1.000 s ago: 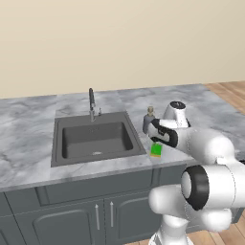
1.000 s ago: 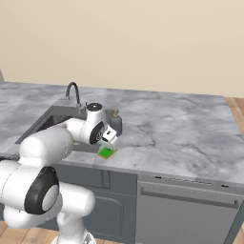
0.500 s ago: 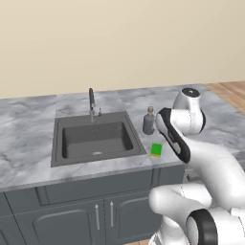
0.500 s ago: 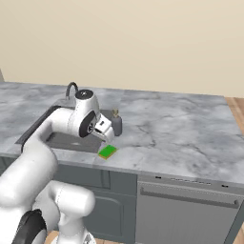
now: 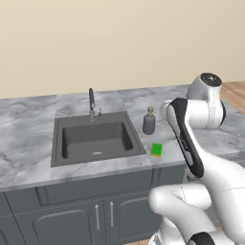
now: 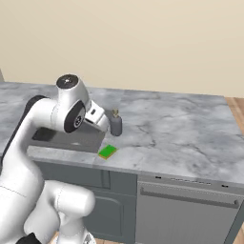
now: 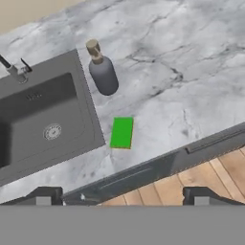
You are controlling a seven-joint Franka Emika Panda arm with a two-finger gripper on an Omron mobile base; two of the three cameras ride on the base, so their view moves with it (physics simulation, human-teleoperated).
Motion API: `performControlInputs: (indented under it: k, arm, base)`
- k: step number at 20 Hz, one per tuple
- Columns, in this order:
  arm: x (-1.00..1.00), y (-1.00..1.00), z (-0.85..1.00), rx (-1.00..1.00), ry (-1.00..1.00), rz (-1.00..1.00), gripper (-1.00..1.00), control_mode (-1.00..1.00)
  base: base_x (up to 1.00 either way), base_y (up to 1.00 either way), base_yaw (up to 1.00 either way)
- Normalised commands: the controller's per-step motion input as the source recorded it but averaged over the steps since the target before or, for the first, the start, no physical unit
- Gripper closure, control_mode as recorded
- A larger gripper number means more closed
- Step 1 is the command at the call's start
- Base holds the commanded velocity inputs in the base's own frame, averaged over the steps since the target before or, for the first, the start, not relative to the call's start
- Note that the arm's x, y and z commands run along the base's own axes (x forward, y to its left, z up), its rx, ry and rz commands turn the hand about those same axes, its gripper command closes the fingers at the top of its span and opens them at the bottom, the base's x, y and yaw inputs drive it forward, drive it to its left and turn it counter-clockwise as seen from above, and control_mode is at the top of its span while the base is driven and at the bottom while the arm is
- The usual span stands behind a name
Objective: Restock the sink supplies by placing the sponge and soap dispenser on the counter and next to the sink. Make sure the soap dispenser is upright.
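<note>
Gripper (image 7: 122, 195) stood wide open and empty, its two dark fingertips far apart at the bottom of the hand view, well above the counter (image 7: 191, 76) and looking down over its front edge.

Sponge (image 7: 121, 132) lay flat on the marble just beside the right rim of the sink (image 7: 91, 115), between the basin and the counter's front edge. Soap dispenser (image 7: 102, 69) stood upright behind the sponge, also just beside the sink rim, pump top up. Same layout in the left base view: dispenser (image 5: 149, 122) upright, sponge (image 5: 156, 150) in front of it, both apart from each other and on the counter (image 5: 28, 143) to the right of the sink (image 5: 95, 139).

Judgement: both items appeared placed as the task asks, so the step in hand was clearing the arm away. To do it well, the hand should go up and back from the counter, keeping elbow and forearm away from the dispenser, which looked tall, narrow and easy to tip. The fingers needed no closing.

Hard to make out: in the right base view the hand's white housing sat in front of the dispenser (image 6: 115, 125), part-hiding its left side, and the arm covered most of the basin. The fingertips themselves could not be picked out in either base view. The sponge's yellowish edge was barely resolvable.
</note>
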Motion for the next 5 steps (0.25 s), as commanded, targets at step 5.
performControlInputs:
  k: [5]
  arm:
    - [-0.35, 0.06, 0.29, -0.01, -0.14, 0.0, -1.0, -1.0]
  base:
    - [0.0, 0.0, 0.0]
